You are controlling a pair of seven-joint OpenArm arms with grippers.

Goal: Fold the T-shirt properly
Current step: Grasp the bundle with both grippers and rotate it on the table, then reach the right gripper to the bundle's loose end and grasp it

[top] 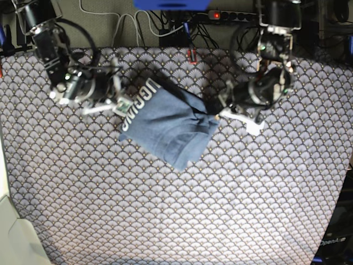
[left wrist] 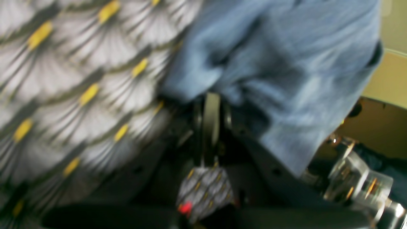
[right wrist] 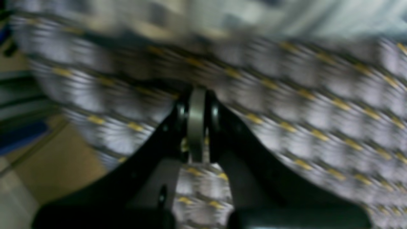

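The slate-blue T-shirt (top: 165,124) lies bunched and partly folded on the far middle of the table, with its white lettering (top: 140,96) showing at its left end. My left gripper (top: 219,110) is at the shirt's right edge. In the left wrist view it (left wrist: 211,98) is shut beside a fold of the blue fabric (left wrist: 279,63), which lies to its right. My right gripper (top: 118,104) is by the shirt's lettered left end. In the blurred right wrist view it (right wrist: 197,95) is shut, with only tablecloth beyond its tips.
The grey scallop-patterned tablecloth (top: 165,210) covers the whole table. Cables and a power strip (top: 220,15) run along the back edge. The table's left edge (top: 5,182) drops to the floor, which also shows in the right wrist view (right wrist: 47,165).
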